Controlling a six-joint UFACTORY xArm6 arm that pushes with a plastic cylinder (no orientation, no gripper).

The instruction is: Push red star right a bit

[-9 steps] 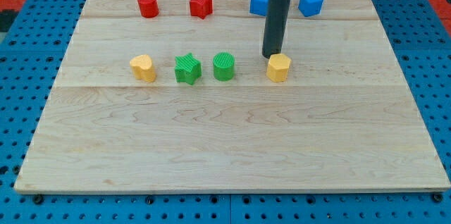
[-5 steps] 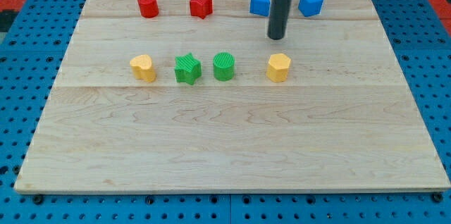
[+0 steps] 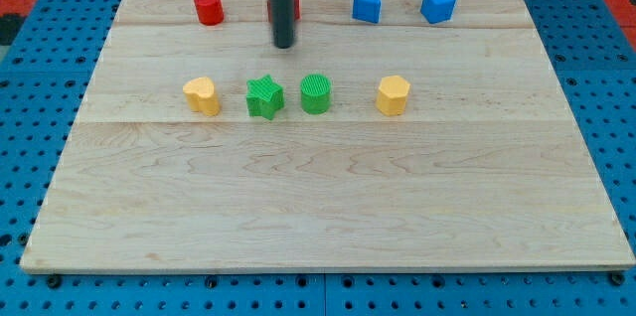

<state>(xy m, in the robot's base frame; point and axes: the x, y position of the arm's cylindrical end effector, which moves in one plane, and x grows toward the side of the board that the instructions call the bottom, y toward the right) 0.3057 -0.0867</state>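
1. The rod hangs down from the view's top, and my tip [image 3: 285, 45] rests on the tabletop [image 3: 328, 197] at about 12 o'clock from the green blocks.
2. The rod stands in front of the red star [image 3: 296, 8], so only slivers of red show at either side of it; the star sits near the tabletop's top edge, just at 12 o'clock from the tip.
3. There is no hand here, only the plain rod, so nothing can be open or closed on a block.
4. The red cylinder [image 3: 208, 7] stands at 9 o'clock from the star, apart from it.
5. At 3 o'clock from the star stand two blue blocks: the nearer blue block [image 3: 367, 5] and, further right, the blue cube [image 3: 438, 4].
6. A second row lies lower down: a yellow heart [image 3: 203, 95], a green star [image 3: 264, 96], a green cylinder [image 3: 315, 93] and a yellow hexagon [image 3: 394, 95], in that order from left to right.
7. The two green blocks stand close together; the yellow ones are well apart from them.
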